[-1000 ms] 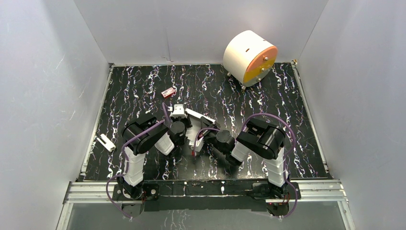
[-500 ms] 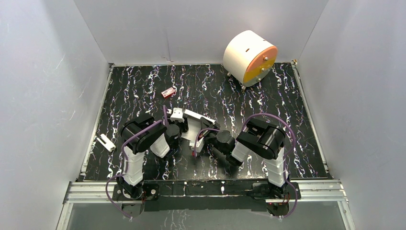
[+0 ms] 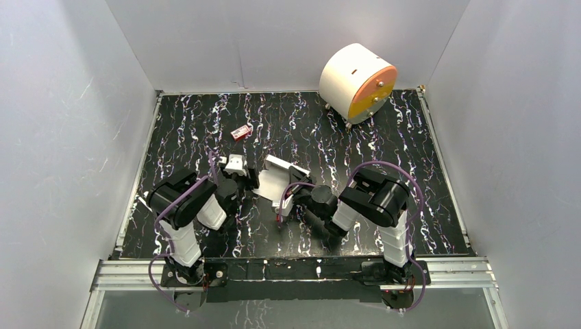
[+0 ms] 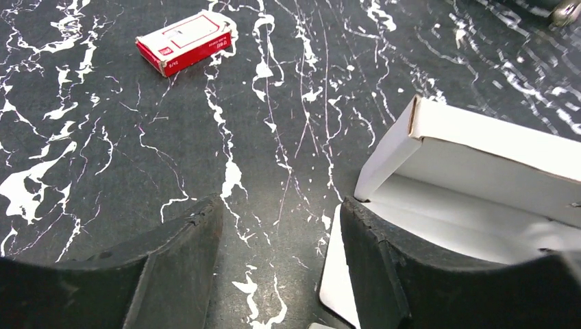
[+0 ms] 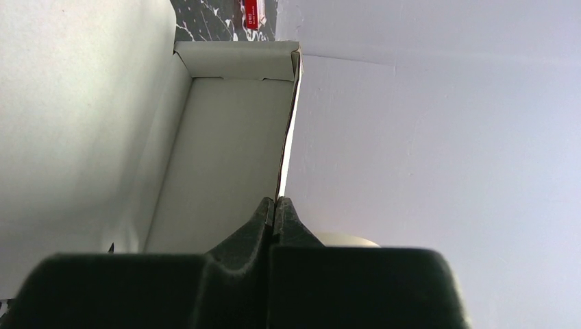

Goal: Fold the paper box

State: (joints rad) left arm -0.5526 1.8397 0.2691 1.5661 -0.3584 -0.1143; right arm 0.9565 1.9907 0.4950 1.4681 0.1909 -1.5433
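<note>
Right jaws clamped on the box point(image 4: 493, 161) wall, left jaws apart (empty): best catch that raised flap point(image 4: 384, 161) squarely, gently.

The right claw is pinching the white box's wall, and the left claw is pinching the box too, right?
Not quite. The left gripper is not pinching anything. The left wrist view shows it wide open with only table in its gap, and the paper box sits just outside it. The right gripper does pinch the box's wall.
</note>
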